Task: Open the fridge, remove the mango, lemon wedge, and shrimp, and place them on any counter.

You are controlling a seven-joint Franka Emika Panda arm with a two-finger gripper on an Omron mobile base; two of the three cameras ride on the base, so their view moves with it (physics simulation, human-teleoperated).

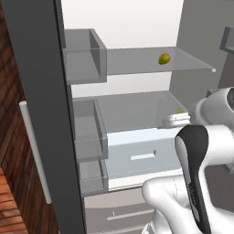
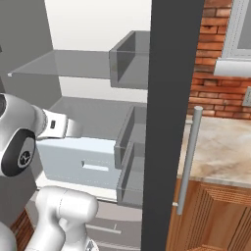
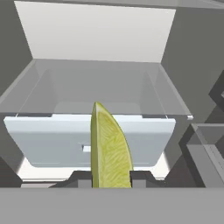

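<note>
The tool (image 3: 111, 178) holds the lemon wedge (image 3: 109, 151) between its 2 dark fingertips (image 3: 79, 178), closed narrowly on the lower part of the wedge. In the hand view the wedge stands upright with its thin point up, its pale rind along the left edge and the yellow-green flesh facing the camera.

The tool sits between the open fridge (image 1: 137, 27) doors, in front of the grey lower shelf (image 3: 100, 87) and the pale blue-white drawer (image 3: 57, 140) that lies ahead of and below it. In the left base view a small patch of yellow-green shows at the tool's tip (image 1: 179, 111), just past the white wrist, in front of that same shelf.

The mango (image 1: 164, 58) rests on the upper glass shelf (image 1: 137, 61), above the tool and well apart from it, toward the back wall.

Both fridge doors stand open. The left door (image 1: 41, 114) is to the tool's left, with grey door bins (image 1: 87, 132) on its inner face and a white bar handle (image 1: 34, 151) on its outer side. The right door (image 2: 169, 122) is to the tool's right, with its own bins (image 2: 130, 59) and a silver handle (image 2: 190, 157). Beyond that door lies the beige marbled tabletop (image 2: 220, 152), over brown wooden cabinets (image 2: 215, 220) and below a red brick wall (image 2: 215, 83).
</note>
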